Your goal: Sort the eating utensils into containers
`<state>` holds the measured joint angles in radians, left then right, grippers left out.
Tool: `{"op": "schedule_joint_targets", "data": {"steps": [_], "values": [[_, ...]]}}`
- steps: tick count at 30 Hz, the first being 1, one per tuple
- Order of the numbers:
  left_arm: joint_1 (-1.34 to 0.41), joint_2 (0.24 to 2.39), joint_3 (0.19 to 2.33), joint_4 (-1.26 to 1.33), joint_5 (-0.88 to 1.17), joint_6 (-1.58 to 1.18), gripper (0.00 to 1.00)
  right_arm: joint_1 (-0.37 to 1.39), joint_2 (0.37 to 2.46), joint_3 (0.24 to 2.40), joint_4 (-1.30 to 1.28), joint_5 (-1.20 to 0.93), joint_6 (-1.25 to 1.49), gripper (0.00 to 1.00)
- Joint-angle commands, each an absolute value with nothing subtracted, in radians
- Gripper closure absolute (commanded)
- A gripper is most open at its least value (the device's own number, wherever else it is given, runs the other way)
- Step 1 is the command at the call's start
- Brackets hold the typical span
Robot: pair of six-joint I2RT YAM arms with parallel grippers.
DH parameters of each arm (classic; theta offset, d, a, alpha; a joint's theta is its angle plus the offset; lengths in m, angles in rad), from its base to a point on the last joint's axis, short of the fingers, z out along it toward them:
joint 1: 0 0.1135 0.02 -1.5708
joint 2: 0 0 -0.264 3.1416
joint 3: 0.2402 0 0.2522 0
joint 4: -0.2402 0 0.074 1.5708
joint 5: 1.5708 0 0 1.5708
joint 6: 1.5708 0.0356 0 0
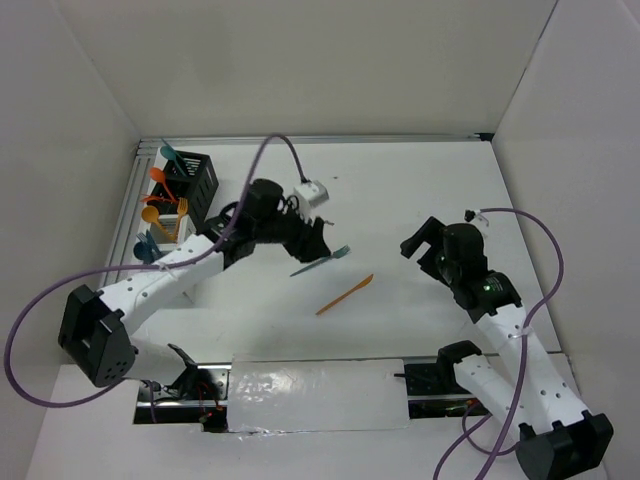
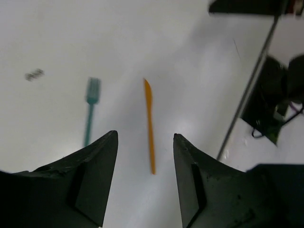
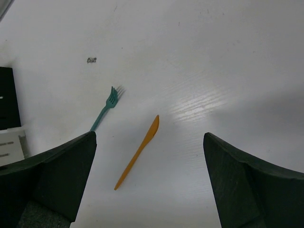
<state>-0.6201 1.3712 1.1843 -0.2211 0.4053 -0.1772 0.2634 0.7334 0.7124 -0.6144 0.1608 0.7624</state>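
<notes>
The left gripper [image 2: 145, 135], half open and empty, hovers high up, pointing toward the orange knife [image 2: 150, 126]; the teal fork [image 2: 90, 108] lies just beside that knife. The right gripper [image 3: 149, 136], wide and empty, faces it. A shallow pinch may skid the thin knife or snag both utensils.

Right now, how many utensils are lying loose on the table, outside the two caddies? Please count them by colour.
teal fork: 1
orange knife: 1
Total: 2
</notes>
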Motion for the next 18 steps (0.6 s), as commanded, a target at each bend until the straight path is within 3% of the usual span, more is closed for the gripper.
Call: {"op": "schedule_joint_targets", "data": {"steps": [1,8,18], "values": [[-0.689,1.394,1.105,-0.250,0.474,-0.087,0.37,0.256,0.761,0.721,-0.554,0.192,0.805,0.00],[-0.906,1.567,1.147,-0.301,0.258,-0.126,0.41,0.256,0.831,0.819,-0.611,0.202,0.864,0.00],[-0.971,1.839,1.289,-0.394,0.091,-0.176,0.42,0.255,0.787,0.819,-0.655,0.212,0.884,0.00]]}}
